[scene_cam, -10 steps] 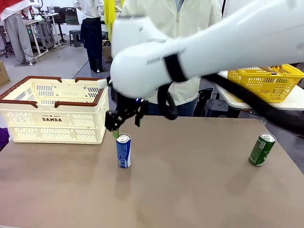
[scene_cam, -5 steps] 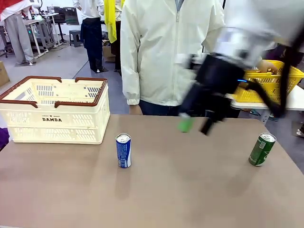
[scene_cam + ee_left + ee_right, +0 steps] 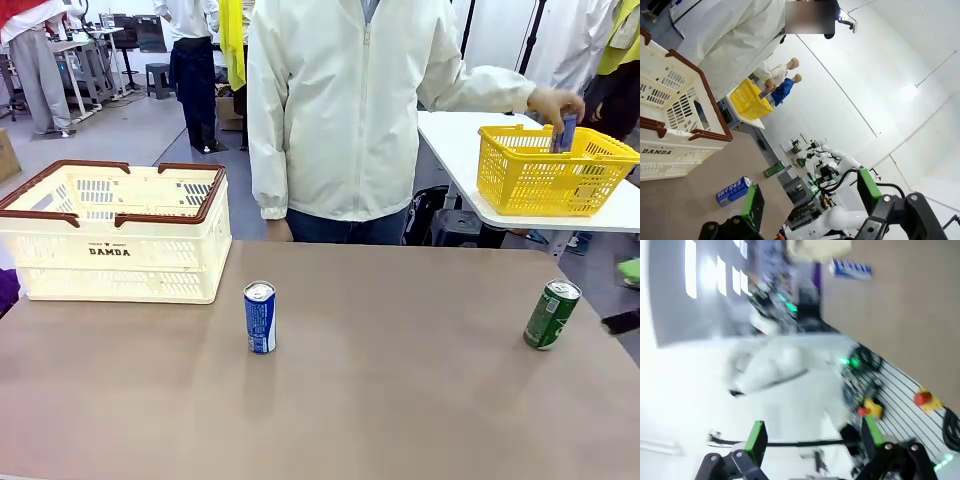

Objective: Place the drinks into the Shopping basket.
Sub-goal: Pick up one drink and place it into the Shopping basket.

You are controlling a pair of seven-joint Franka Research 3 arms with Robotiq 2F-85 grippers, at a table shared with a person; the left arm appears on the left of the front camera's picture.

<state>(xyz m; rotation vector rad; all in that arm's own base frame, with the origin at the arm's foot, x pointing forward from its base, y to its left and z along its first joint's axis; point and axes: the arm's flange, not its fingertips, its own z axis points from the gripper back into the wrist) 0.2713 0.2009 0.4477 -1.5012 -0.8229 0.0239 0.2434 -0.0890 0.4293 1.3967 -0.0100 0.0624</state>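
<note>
Fingers spread and empty, the left gripper (image 3: 811, 196) and right gripper (image 3: 813, 436) hover while a blue can (image 3: 260, 317) and green can (image 3: 551, 314) stand outside the Shopping basket (image 3: 110, 250).

Basket (image 3: 110, 262) sits on the table (image 3: 380, 400) out at ten o'clock. Left can (image 3: 260, 318) stands near its front corner, at eleven. Right can (image 3: 551, 315) is way over at three, by the edge. Person (image 3: 350, 110) stands behind at twelve, and the mesh basket (image 3: 545, 180) is on a side table (image 3: 450, 140) at two.
</note>
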